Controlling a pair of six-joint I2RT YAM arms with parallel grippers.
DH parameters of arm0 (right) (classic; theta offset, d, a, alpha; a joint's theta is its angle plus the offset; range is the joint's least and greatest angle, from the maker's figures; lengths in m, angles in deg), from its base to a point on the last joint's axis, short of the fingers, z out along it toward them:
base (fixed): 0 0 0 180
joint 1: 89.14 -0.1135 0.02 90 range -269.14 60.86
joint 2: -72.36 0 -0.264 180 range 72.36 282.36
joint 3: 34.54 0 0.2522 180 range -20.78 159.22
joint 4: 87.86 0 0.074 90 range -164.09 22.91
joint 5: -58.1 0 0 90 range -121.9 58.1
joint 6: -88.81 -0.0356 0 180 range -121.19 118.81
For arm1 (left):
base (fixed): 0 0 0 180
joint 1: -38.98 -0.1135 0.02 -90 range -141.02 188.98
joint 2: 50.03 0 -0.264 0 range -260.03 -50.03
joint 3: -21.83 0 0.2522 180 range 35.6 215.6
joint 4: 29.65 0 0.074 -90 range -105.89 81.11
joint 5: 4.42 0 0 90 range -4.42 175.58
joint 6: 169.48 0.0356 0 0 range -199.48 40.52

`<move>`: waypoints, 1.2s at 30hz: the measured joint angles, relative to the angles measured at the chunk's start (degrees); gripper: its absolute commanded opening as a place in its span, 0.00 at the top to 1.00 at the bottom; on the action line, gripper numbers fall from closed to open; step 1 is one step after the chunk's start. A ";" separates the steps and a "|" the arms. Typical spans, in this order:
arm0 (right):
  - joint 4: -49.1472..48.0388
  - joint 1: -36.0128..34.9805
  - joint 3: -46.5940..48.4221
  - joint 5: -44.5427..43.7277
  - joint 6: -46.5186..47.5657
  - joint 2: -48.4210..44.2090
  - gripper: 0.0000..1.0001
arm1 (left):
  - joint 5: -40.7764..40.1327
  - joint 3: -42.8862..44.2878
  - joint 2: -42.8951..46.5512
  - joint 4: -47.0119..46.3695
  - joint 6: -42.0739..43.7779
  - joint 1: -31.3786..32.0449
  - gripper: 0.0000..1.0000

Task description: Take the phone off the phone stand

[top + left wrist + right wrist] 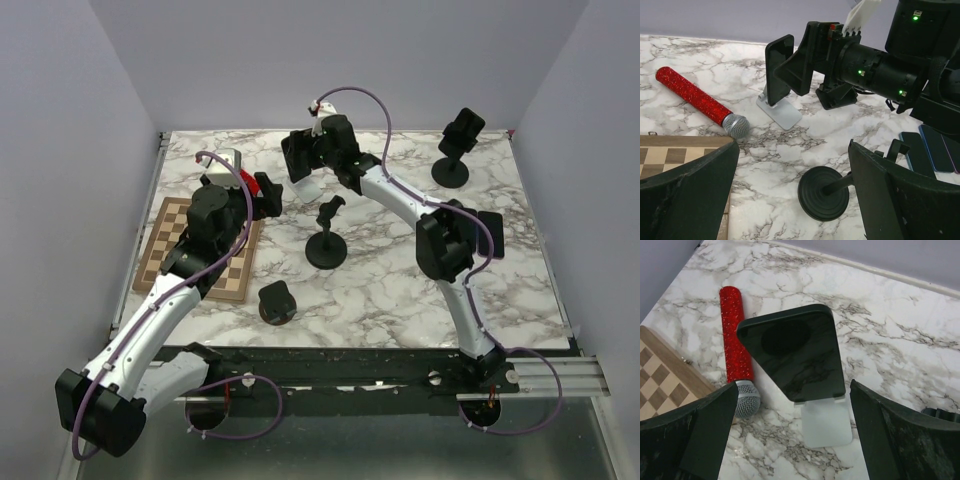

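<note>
Now we see the right gripper point(792, 390) poised over the dark, glossy slab of a phone point(795, 352), jaws spread wide to either side and not yet clamped. We judge it is lined up to pinch the edges. The phone leans upright in the small silver metal stand point(826, 422), its lower edge caught by the lip; that cradle holds nothing else. Our left gripper point(792, 150) hangs apart and empty, near the sparkly red microphone point(700, 100) on the white marble table point(690, 55).
</note>
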 measured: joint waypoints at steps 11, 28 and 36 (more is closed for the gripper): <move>-0.11 -0.50 6.51 -2.67 2.99 5.60 0.00 | 1.16 0.00 -0.33 0.09 -0.39 -0.22 0.02; -1.88 -1.36 10.21 -2.89 4.61 9.79 0.14 | 2.38 0.00 -0.76 0.50 -0.85 -0.28 0.02; -2.54 -1.95 11.10 -5.44 6.80 10.67 0.37 | 2.58 0.00 -0.76 0.52 -0.98 -0.28 0.02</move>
